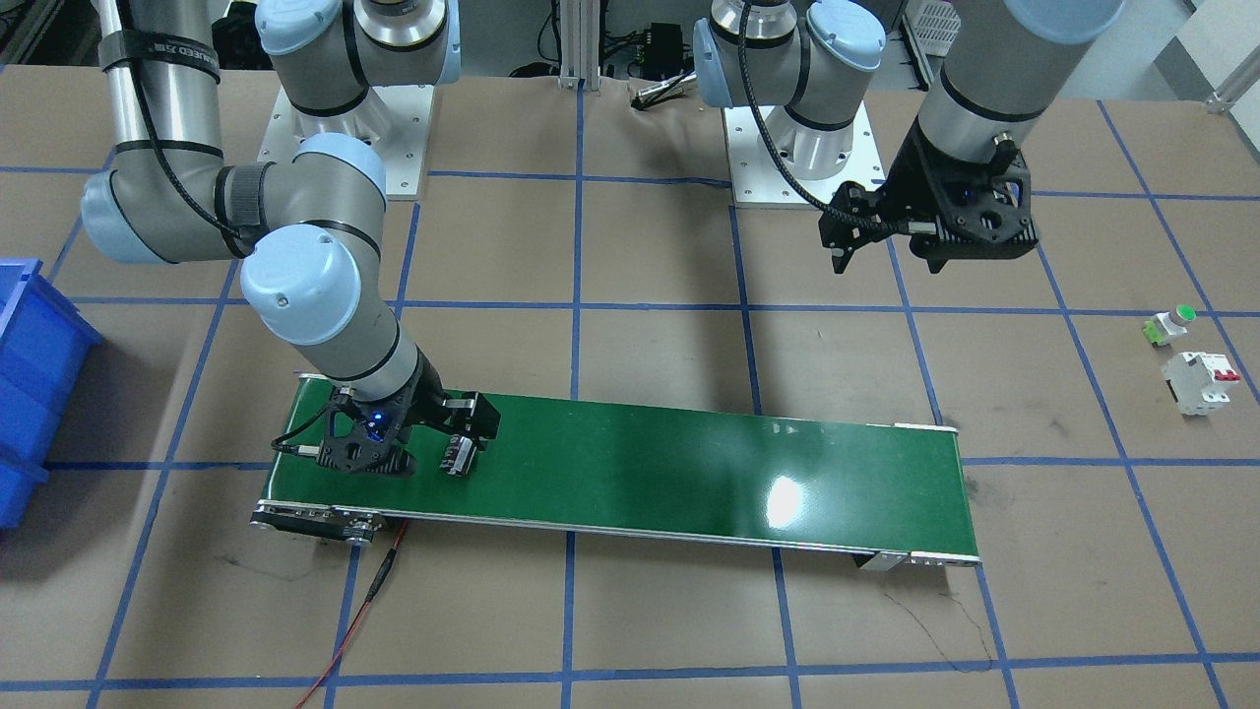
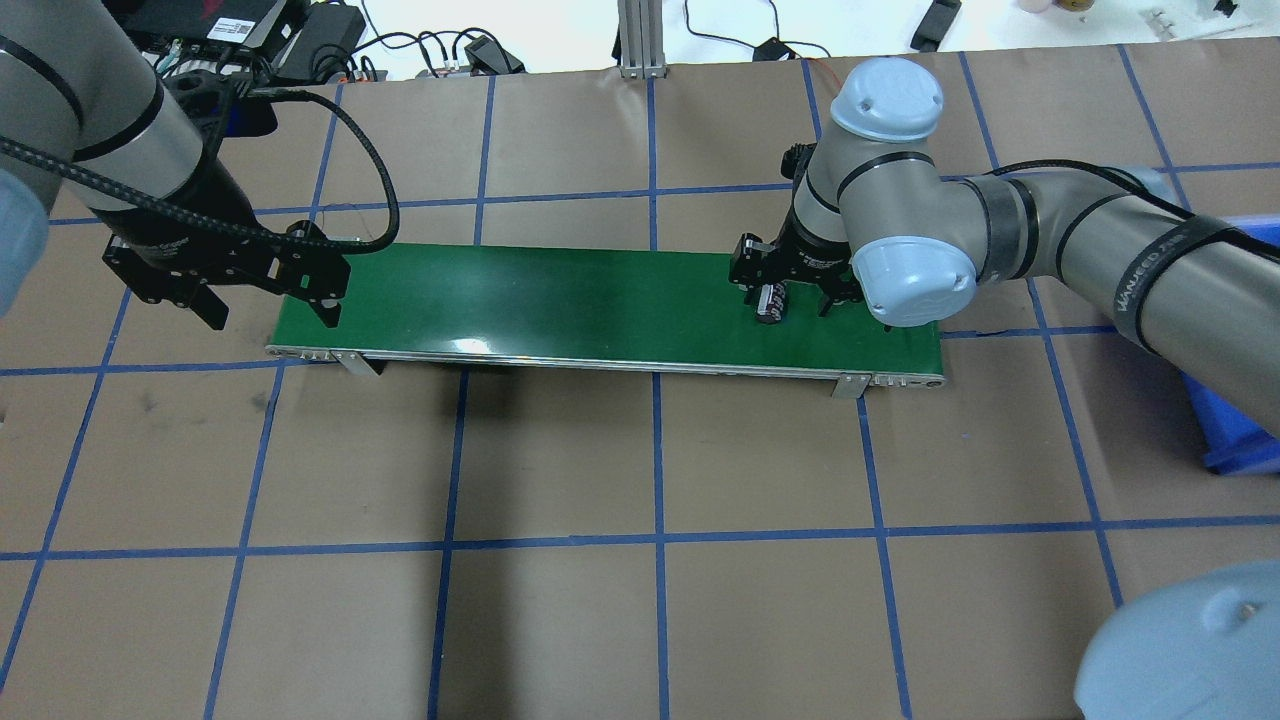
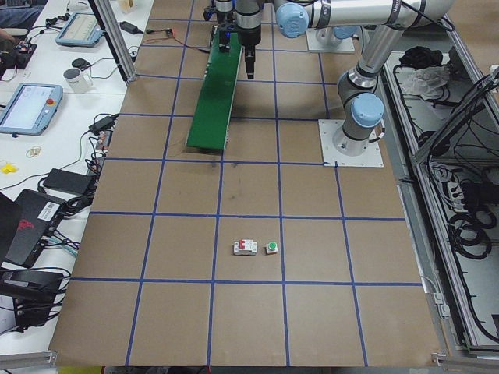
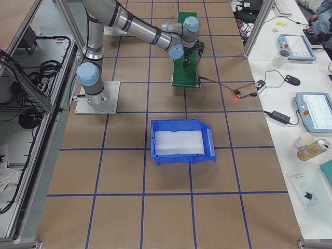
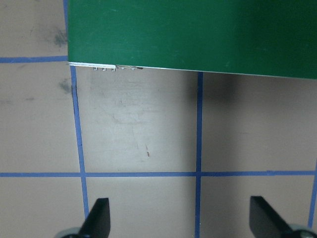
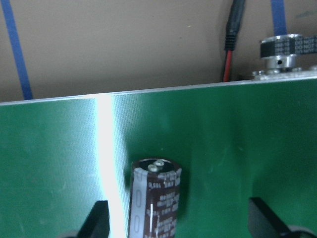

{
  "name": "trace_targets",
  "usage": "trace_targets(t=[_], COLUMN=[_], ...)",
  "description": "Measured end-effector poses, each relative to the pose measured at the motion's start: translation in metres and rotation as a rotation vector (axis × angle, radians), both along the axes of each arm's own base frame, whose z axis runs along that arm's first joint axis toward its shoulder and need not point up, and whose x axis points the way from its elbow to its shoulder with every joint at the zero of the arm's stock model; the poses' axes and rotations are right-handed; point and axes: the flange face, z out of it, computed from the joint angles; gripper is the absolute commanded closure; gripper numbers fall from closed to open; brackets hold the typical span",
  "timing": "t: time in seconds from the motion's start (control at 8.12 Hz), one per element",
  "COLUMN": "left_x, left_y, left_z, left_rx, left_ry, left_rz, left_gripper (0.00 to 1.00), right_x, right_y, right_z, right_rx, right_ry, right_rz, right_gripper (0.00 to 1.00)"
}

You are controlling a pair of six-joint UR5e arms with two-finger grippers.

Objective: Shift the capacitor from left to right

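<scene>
The capacitor (image 6: 156, 198) is a dark maroon-black cylinder with pale marks. It lies on the green conveyor belt (image 2: 550, 290) near the belt's right end, and also shows in the overhead view (image 2: 770, 303) and the front view (image 1: 458, 458). My right gripper (image 2: 785, 295) is low over the belt, open, with its fingers on either side of the capacitor. In the right wrist view the capacitor sits closer to the left finger (image 6: 99, 218), with a clear gap to the other. My left gripper (image 2: 270, 305) is open and empty, raised by the belt's left end.
A white circuit breaker (image 1: 1201, 382) and a green-capped push-button (image 1: 1171, 323) lie on the table on my left. A blue bin (image 4: 181, 141) stands on my right. A red cable (image 1: 364, 601) runs from the conveyor's right end.
</scene>
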Motion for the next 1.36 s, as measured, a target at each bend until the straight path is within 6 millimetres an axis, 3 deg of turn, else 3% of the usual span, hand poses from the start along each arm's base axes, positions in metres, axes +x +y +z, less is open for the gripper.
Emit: trace_targets(t=[0.12,0.25,0.49,0.74,0.99,1.11,1.36], left_x=[0.0,0.0,0.002,0.004,0.006,0.007,0.009], left_y=[0.005,0.009,0.014,0.01,0.008,0.008,0.009], left_z=[0.001,0.002,-0.002,-0.01,-0.008,-0.008,-0.009], left_rx=[0.014,0.024,0.063,0.091,0.084,0.083,0.084], left_ry=[-0.001,-0.001,-0.009,-0.014,-0.016,-0.017,-0.019], left_rz=[-0.009,-0.035,-0.097,-0.115,-0.132,-0.142,-0.153], left_gripper=[0.0,0.0,0.0,0.0,0.0,0.0,0.0], right_x=[-0.004,-0.007,-0.015,-0.046,-0.119,-0.167,-0.281], right_y=[-0.001,-0.001,-0.004,-0.017,-0.027,-0.025,-0.01], right_z=[-0.002,-0.003,0.002,0.033,0.083,0.105,0.137], right_rx=[-0.003,-0.004,-0.012,-0.006,0.007,0.006,0.016], right_ry=[0.044,0.073,0.104,0.161,0.181,0.202,0.261], right_rz=[0.003,0.013,0.044,0.093,0.155,0.195,0.305], right_gripper=[0.91,0.99,1.0,1.0,1.0,1.0,1.0])
